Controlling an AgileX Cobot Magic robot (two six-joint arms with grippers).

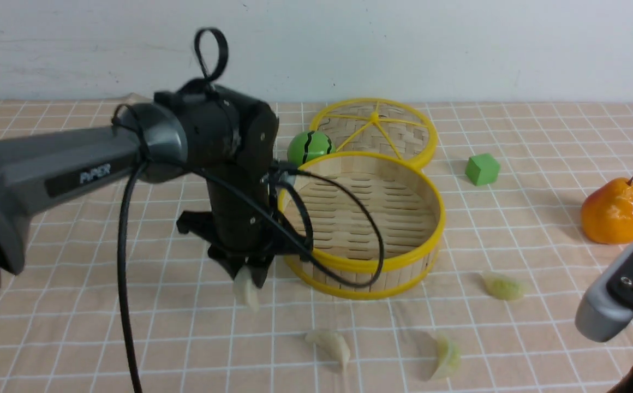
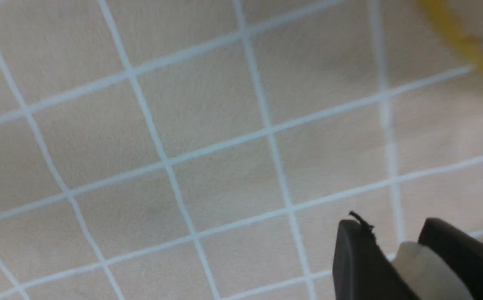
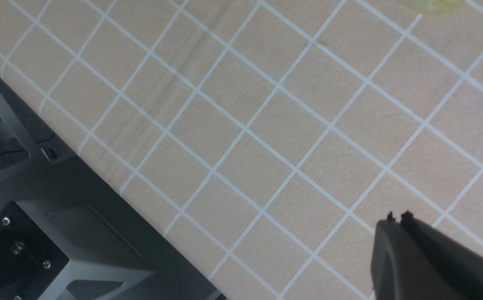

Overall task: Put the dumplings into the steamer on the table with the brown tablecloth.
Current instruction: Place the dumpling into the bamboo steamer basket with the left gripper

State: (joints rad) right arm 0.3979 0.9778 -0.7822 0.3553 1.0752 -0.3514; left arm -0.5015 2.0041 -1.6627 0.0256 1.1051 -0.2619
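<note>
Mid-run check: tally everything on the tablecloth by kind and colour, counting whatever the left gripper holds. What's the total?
2 white dumplings: one on the tablecloth at, one held by the left gripper at
2 pale green dumplings
1 bamboo steamer
1 woven lid
1 green striped ball
1 green cube
1 pear
Total: 9

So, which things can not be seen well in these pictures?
Right gripper: outside the front view's frame; the right wrist view shows only its fingertips.
White dumpling in the left gripper: top hidden by the gripper in the front view; cut off at the left wrist view's edge.
Steamer: left part of its floor hidden behind the left arm, front view.
</note>
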